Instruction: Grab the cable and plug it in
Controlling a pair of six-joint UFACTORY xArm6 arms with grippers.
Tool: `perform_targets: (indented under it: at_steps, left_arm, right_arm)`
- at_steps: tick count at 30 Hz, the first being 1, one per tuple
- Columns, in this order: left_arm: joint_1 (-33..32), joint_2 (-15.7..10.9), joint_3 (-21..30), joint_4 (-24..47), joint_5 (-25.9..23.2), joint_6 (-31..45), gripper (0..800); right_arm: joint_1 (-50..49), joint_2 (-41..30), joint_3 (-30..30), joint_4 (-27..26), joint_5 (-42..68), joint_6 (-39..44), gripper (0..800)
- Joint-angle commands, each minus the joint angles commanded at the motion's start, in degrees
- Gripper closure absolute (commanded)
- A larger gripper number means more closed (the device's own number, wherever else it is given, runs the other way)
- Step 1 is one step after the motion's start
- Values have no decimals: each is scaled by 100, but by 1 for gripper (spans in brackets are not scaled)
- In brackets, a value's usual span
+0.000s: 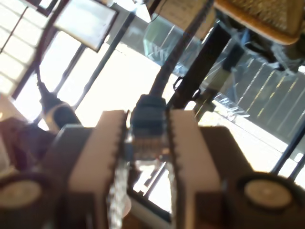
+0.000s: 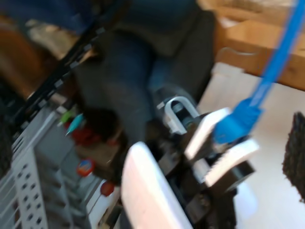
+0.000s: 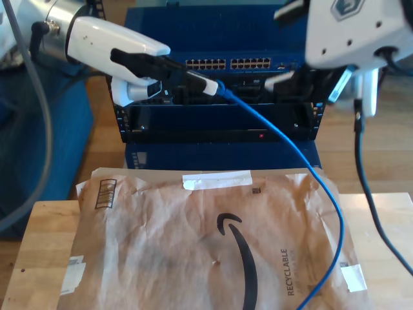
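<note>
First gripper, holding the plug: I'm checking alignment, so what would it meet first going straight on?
Probably the switch: my first gripper holds the cable plug just below its port row, though depth is unclear.

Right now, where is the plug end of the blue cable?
The cable has its plug end clamped in my first gripper, toward the exterior view's upper left, just in front of the network switch and below its row of ports.

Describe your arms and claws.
Glossy white shells cover my first arm and second arm, which bears a hexagon logo. My first claw has white ridged fingers on a dark body. A dark grey cable hangs off the second arm.
</note>
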Motion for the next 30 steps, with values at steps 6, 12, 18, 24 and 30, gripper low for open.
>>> perform_targets:
  at_steps: [6,12,18,24,30]
  left_arm:
    - [35,149,-79,-202,264,-246,795]
    - [185,281,-79,-703,624,-352,794]
    - [281,413,-79,-1002,835,-422,794]
    - [281,519,-79,-1222,1099,-422,794]
    - [281,571,-79,-1275,1248,-422,794]
  right_arm:
    - [220,-211,70,9,-211,-334,12]
    - [536,-352,202,9,-545,-826,17]
    - [738,-949,686,9,-1011,-1029,18]
    - [985,-1099,949,9,-1310,-1363,22]
    - [1451,-1090,1266,0,-2136,-1468,45]
